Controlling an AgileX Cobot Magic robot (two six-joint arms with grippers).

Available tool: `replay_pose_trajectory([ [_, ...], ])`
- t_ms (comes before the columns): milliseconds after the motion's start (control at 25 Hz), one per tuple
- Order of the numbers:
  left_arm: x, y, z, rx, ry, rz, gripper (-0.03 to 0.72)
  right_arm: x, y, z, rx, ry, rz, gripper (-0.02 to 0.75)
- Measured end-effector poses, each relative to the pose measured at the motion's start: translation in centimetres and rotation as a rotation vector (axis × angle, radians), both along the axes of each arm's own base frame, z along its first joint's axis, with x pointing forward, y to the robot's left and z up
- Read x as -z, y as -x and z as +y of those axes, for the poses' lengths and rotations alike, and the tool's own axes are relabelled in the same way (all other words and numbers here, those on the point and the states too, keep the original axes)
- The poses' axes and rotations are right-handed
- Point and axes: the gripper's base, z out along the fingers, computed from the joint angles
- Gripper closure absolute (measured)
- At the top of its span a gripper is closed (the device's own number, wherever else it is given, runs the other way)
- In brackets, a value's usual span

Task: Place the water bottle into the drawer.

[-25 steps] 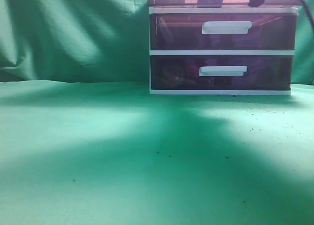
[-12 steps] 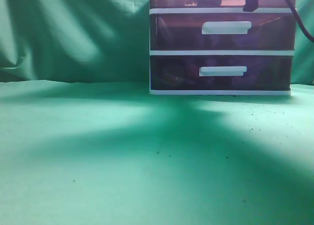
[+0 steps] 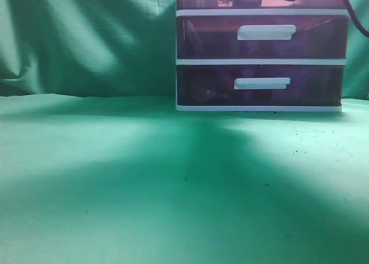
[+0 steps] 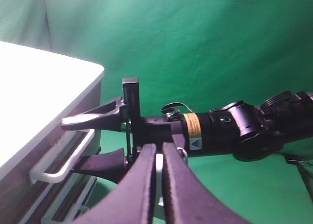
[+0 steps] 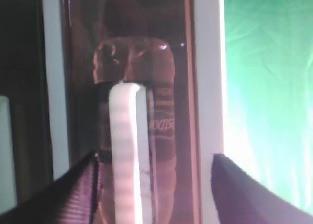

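Water bottle [image 5: 146, 136] lies inside the drawer [image 5: 171, 62], seen through its translucent front behind the white handle [image 5: 126, 150]. Right hand [image 5: 156, 194] spread open, bottle at its 12 o'clock between the fingers. Left hand [image 4: 156, 185] closed, empty.

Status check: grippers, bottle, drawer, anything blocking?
Left gripper shut, empty. Right gripper open around the top drawer's handle. Bottle visible through the drawer front, apparently inside. No obstruction seen.
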Motion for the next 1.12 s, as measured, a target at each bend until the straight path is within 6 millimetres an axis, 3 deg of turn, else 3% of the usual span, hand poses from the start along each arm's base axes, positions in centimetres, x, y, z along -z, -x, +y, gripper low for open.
replay_pose_trajectory([
  [200,0.0,0.0,0.0,-0.002,0.003,0.018,0.688,-1.0,1.7,-0.3,0.000,-0.041,-0.003,0.302],
  [240,0.0,0.0,0.0,-0.005,0.005,0.034,0.688,-1.3,2.3,-0.4,-0.001,-0.052,-0.004,0.261],
  [440,0.0,0.0,0.0,-0.009,0.011,0.070,0.688,-2.3,7.1,1.0,-0.061,-0.102,0.013,0.281],
  [560,-0.9,0.7,0.0,-0.006,0.016,0.055,0.688,-2.8,10.8,2.3,-0.114,-0.145,0.061,0.542],
  [640,-2.3,1.9,-0.3,0.007,0.024,0.025,0.688,-3.5,13.4,3.0,-0.150,-0.178,0.097,0.664],
  [720,-3.9,3.6,-0.7,0.029,0.033,-0.013,0.688,-4.5,15.6,3.4,-0.170,-0.220,0.140,0.738],
  [880,-7.2,7.6,-1.7,0.087,0.054,-0.095,0.688,-7.2,19.4,2.8,-0.161,-0.428,0.229,0.738],
  [1120,-11.4,13.7,-1.8,0.158,0.084,-0.199,0.688,-10.7,25.0,-0.7,-0.083,-0.752,0.358,0.738],
])
